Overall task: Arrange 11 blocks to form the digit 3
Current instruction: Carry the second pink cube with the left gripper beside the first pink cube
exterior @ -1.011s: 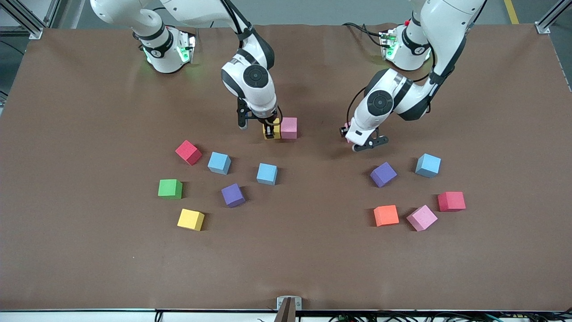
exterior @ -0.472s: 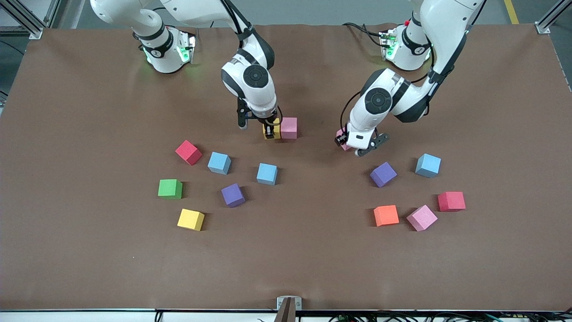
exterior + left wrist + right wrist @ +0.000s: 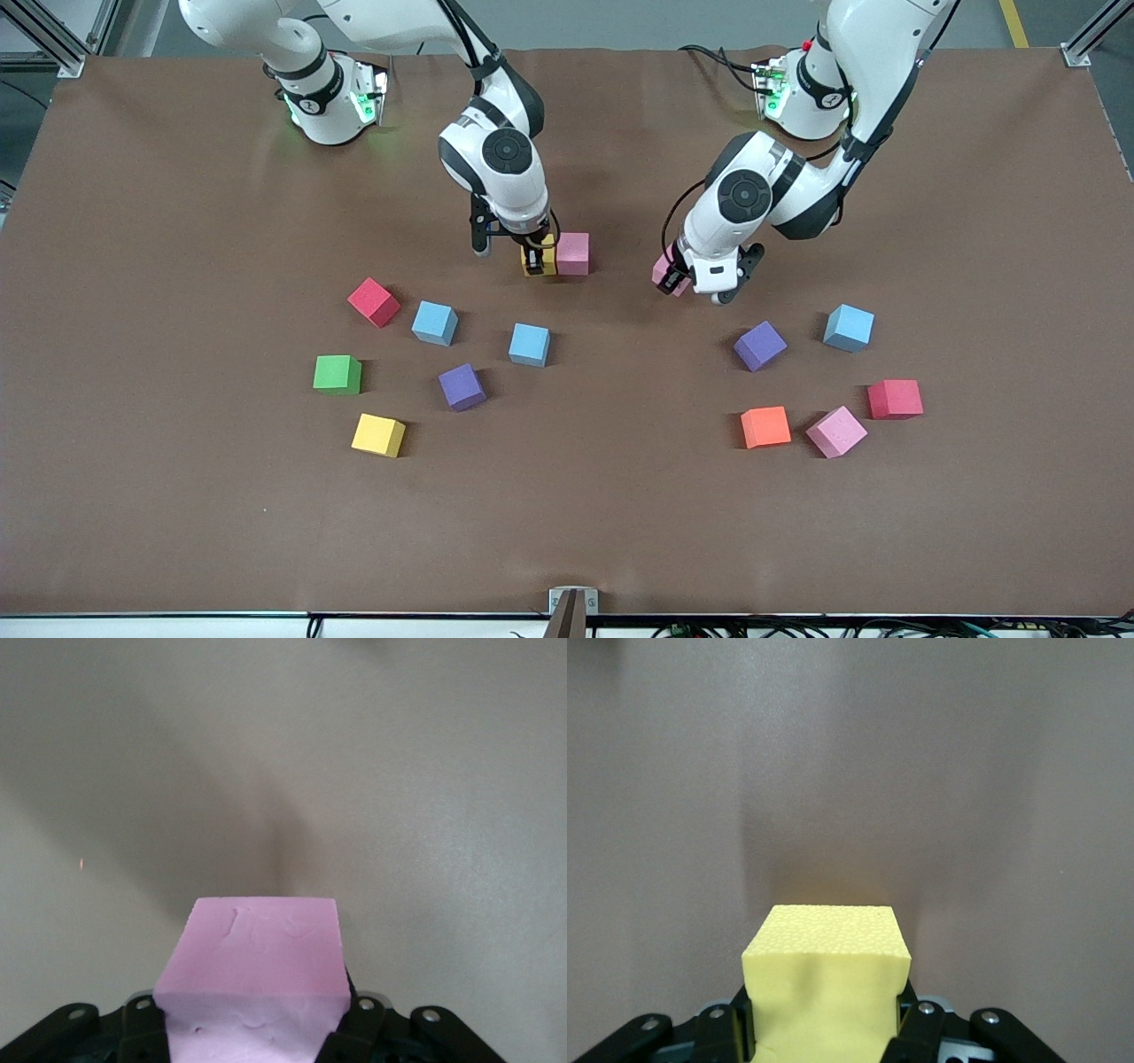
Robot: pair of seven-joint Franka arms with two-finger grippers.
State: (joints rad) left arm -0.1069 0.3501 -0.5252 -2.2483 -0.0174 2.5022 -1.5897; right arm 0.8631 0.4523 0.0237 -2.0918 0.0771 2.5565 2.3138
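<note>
Left wrist view showed what the front view mostly hid: a pink cube [image 3: 255, 970] clamped between the left tool's [image 3: 252, 1028] fingers, with only plain bench [image 3: 425, 771] past it. From the front, just a sliver of that pink cube [image 3: 665, 273] peeked out beside the left tool [image 3: 700, 282], which hung tilted over bare bench between the two scatters of blocks.

Right wrist view likewise showed a yellow cube [image 3: 827, 979] gripped by the right tool [image 3: 824, 1032]. In the front view the right arm pointed straight down, its tool [image 3: 534, 257] clenched on the yellow cube [image 3: 543, 257], which sat on the bench touching a second pink cube [image 3: 573, 253].

Loose blocks lay nearer the camera: a red cube [image 3: 373, 301], a green cube [image 3: 337, 373] and an orange cube [image 3: 765, 427] among them. Both tools' fingertips were visible in the wrist views.
</note>
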